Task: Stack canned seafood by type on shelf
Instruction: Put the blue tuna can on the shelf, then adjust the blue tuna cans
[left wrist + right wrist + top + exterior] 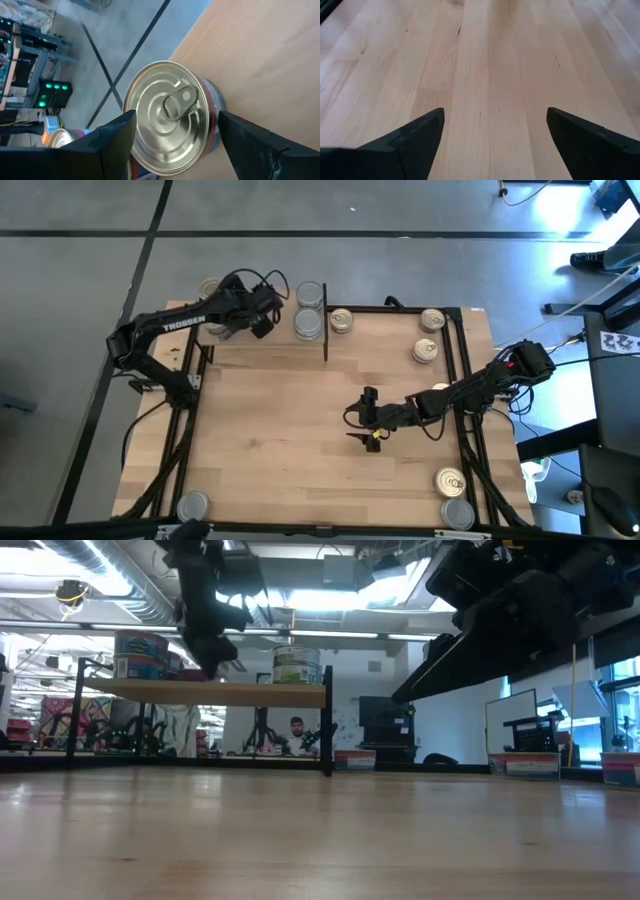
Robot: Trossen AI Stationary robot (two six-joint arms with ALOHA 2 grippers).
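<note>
Left gripper [222,320] over the shelf [250,350] at the desk's far left corner; fingers [112,142] spread wide either side of a gold pull-tab tin [167,117] standing on the plank near its edge, not pressing its sides as far as the wrist view shows; low view puts this arm above the shelf beside a blue-labelled tin [140,653], with a green-labelled tin [296,665] at the plank's other end; two silver-topped tins [309,310] sit at the shelf's right end by the black post; one gold-lidded tin [341,321] just past that post; two more gold tins [430,335] toward the far right corner; two tins [453,495] at the near right corner; one silver tin [192,505] at the near left corner; right gripper [371,418] mid-desk, jaws apart, holding nothing, bare wood [490,90] beneath
</note>
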